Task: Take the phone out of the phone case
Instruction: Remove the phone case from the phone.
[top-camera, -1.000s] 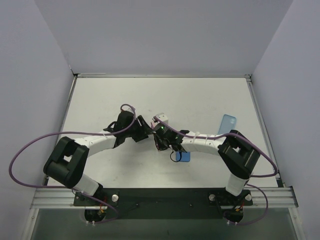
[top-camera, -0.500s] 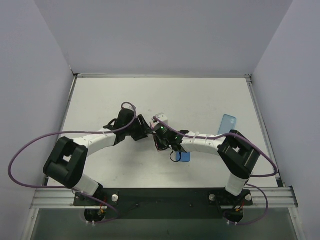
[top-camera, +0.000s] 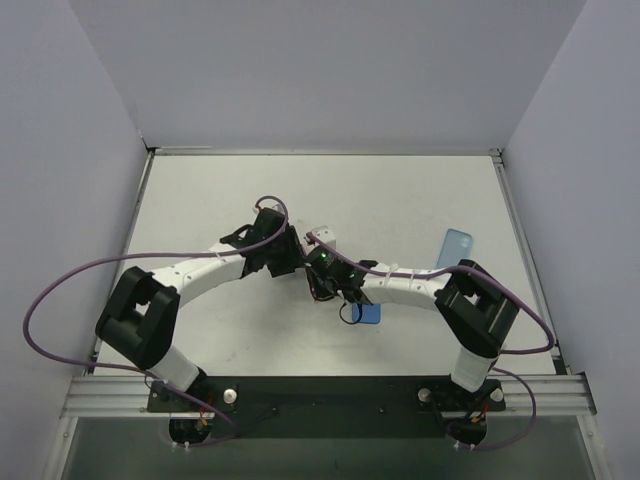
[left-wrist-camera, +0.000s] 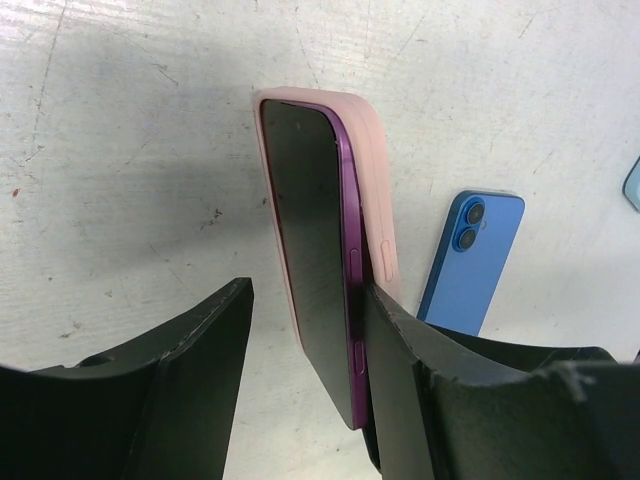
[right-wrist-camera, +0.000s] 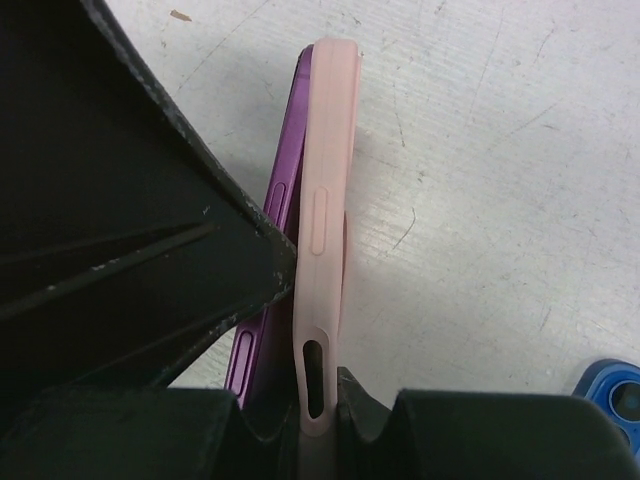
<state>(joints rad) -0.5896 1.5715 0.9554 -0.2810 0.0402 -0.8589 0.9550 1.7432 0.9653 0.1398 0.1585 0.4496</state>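
A purple phone (left-wrist-camera: 310, 250) with a dark screen stands on edge, partly peeled out of its pink case (left-wrist-camera: 375, 200). My right gripper (right-wrist-camera: 320, 395) is shut on the long side wall of the pink case (right-wrist-camera: 322, 200). The phone's purple edge (right-wrist-camera: 283, 190) shows beside it. My left gripper (left-wrist-camera: 305, 300) is open around the phone. Its right finger (left-wrist-camera: 420, 380) presses against the phone's edge next to the case, and its left finger stands apart from the screen. In the top view both grippers (top-camera: 293, 258) (top-camera: 318, 264) meet at the cased phone (top-camera: 325, 238) mid-table.
A blue phone (top-camera: 368, 312) lies face down just right of the right gripper; it also shows in the left wrist view (left-wrist-camera: 470, 265). A light blue case (top-camera: 456, 248) lies farther right. Side walls enclose the white table (top-camera: 200, 200).
My left arm has turned its gripper a little in place at the phone. The right arm and the pink case have stayed put.
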